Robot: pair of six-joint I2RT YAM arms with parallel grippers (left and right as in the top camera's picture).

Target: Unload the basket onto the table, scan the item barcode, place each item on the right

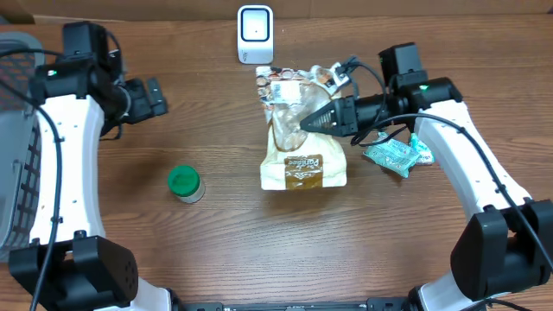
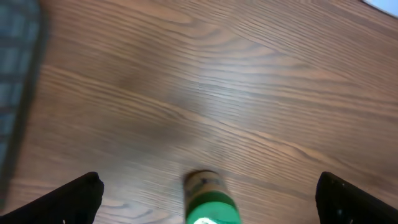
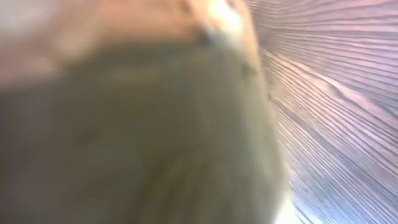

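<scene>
While the right gripper (image 1: pixel 309 121) has its jaws pressed together just right of centre in the overhead frame, its dark tip lies on the crumpled upper part of a clear bag (image 1: pixel 302 160) of baked goods. A fold of the plastic is caught between the jaws; the right wrist camera offers only a tan blur of the bag filling most of its frame, with wood grain down the right side.

The bag hangs from the right gripper above the centre of the wooden table (image 1: pixel 415 250), its brown label (image 1: pixel 303 164) toward the lower end and round brown pieces showing through the film at the upper end. Just above it, at top centre, stands a white barcode scanner (image 1: pixel 255 34), near the bag's upper end but apart from it. A teal packet (image 1: pixel 396 155) rests to the right of the bag, beneath the right arm.

At upper left, the left gripper (image 1: pixel 155 97) is spread wide and holds nothing; its two black fingers (image 2: pixel 81 198) sit in the lower corners of the left wrist view. Between them, at the bottom of that frame, a green-lidded jar (image 1: pixel 185 184) stands on the table, touched by neither finger. A dark mesh basket (image 1: pixel 15 147) occupies the left edge of the overhead frame.
</scene>
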